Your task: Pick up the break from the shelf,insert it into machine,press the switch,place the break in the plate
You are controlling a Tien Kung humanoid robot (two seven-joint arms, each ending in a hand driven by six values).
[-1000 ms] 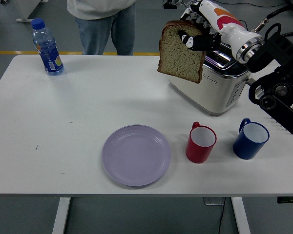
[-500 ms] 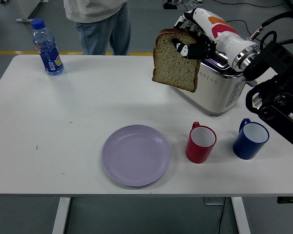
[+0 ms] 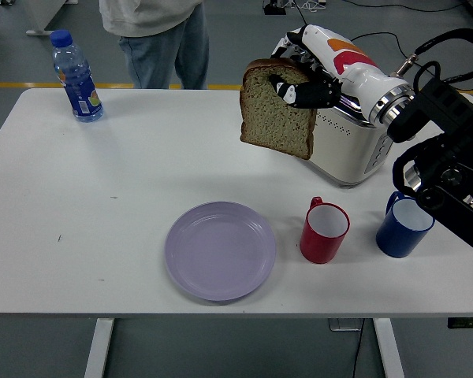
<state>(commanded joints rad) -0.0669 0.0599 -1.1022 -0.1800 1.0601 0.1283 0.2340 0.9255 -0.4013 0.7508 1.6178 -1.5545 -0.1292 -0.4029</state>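
Here, the scene line by line:

Right hand [image 3: 303,79]: raised above the table's far right part, its fingers clamped on the top edge of the bread slice, black fingertips [image 3: 288,87] showing on the face of the slice.

Bread slice [image 3: 277,110]: hanging in the air from that hand, slightly tilted, left of the toaster and clear of the table; not in the plate.

Toaster [image 3: 355,142]: white, standing at the far right of the table, partly hidden behind the hand and forearm; I cannot tell what its slots contain.

Plate [image 3: 220,250]: lilac, round, on the near middle of the table, nothing lying in it.

Red mug [image 3: 324,231]: just right of the plate, upright, white inside, handle to the far side, holding nothing visible.

Blue mug [image 3: 404,226]: right of the red mug, upright, white inside, partly overlapped by the black arm; nothing visible within.

Water bottle [image 3: 76,76]: far left corner of the table, upright, blue cap on.

Person [image 3: 159,35]: standing beyond the far edge, only legs and shirt hem showing.
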